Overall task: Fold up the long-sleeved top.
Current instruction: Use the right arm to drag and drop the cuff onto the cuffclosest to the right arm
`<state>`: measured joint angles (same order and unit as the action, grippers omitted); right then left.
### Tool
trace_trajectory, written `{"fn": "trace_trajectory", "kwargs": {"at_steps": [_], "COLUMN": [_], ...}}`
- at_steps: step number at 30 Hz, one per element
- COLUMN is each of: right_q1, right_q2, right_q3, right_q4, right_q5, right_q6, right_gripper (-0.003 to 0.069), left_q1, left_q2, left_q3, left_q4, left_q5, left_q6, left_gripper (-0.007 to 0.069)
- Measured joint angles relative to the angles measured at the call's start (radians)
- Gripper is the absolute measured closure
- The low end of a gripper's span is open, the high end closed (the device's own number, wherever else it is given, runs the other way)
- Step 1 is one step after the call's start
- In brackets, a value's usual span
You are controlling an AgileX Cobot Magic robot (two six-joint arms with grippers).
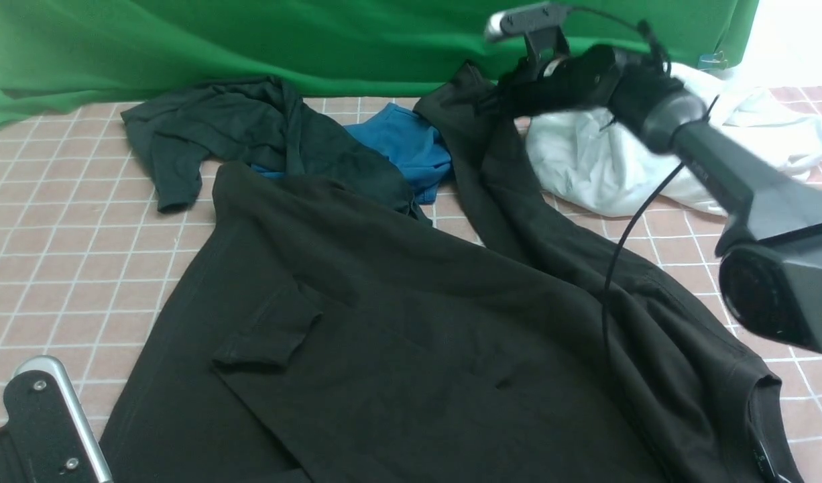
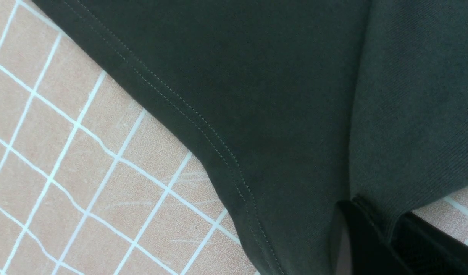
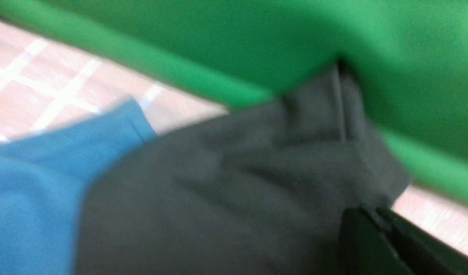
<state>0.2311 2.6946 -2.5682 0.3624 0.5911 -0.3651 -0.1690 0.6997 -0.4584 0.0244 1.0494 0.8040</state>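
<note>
Front view shows the checked table [image 1: 62, 255] running up to the green backdrop [image 1: 250, 40]. The long-sleeved top [image 1: 418, 349] lies spread well in front of the backdrop. One cuff [image 1: 267, 332] is already folded onto its body, and the other sleeve [image 1: 511, 201] stretches back until its end almost meets the backdrop.

A white shirt [image 1: 585, 168], a dark short-sleeved shirt [image 1: 210, 127] and a blue garment [image 1: 404, 144] sit bunched just in front of the backdrop.

The right gripper [image 1: 498, 100] is next to the backdrop, clamped on the far sleeve end and lifting it off the table. Its wrist view is blurred. The left gripper [image 2: 371, 229], farthest from the backdrop, is closed and appears to pinch the top's edge near the stitched hem [image 2: 203, 130].

I judge the second sleeve fold is just starting. The next move calls for carrying that sleeve away from the backdrop and across the body, high enough not to drag the blue garment or white shirt along.
</note>
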Motion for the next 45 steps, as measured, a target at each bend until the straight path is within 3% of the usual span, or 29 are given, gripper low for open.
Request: {"fn": "trace_trajectory", "kwargs": {"at_steps": [11, 18, 24, 28, 35, 39, 41, 45], "right_q1": [-0.002, -0.002, -0.001, 0.003, 0.059, 0.182, 0.214, 0.368], "right_q2": [-0.237, -0.274, -0.305, -0.355, -0.623, -0.809, -0.832, -0.865], "right_q3": [-0.002, -0.002, 0.004, 0.039, 0.448, 0.747, 0.785, 0.923], "right_q4": [0.015, 0.238, 0.274, 0.279, 0.29, 0.294, 0.295, 0.244], "right_q5": [0.238, 0.537, 0.626, 0.628, 0.541, 0.255, 0.22, 0.15], "right_q6": [-0.096, -0.226, -0.204, -0.177, -0.245, -0.318, -0.34, -0.413], "right_gripper": [0.0624, 0.0624, 0.0624, 0.0624, 0.0624, 0.0624, 0.0624, 0.0624], "left_q1": [0.0, 0.0, 0.0, 0.0, 0.0, 0.0, 0.0, 0.0], "left_q2": [0.0, 0.0, 0.0, 0.0, 0.0, 0.0, 0.0, -0.006], "left_q3": [0.0, 0.0, 0.0, 0.0, 0.0, 0.0, 0.0, 0.0], "left_q4": [0.0, 0.0, 0.0, -0.001, -0.001, -0.001, -0.002, -0.003], "left_q5": [0.0, 0.0, -0.001, -0.001, 0.001, 0.0, 0.0, 0.0], "left_q6": [0.002, 0.002, 0.003, 0.007, 0.003, 0.001, 0.001, -0.002], "left_gripper": [0.0589, 0.0589, 0.0589, 0.0589, 0.0589, 0.0589, 0.0589, 0.0589]}}
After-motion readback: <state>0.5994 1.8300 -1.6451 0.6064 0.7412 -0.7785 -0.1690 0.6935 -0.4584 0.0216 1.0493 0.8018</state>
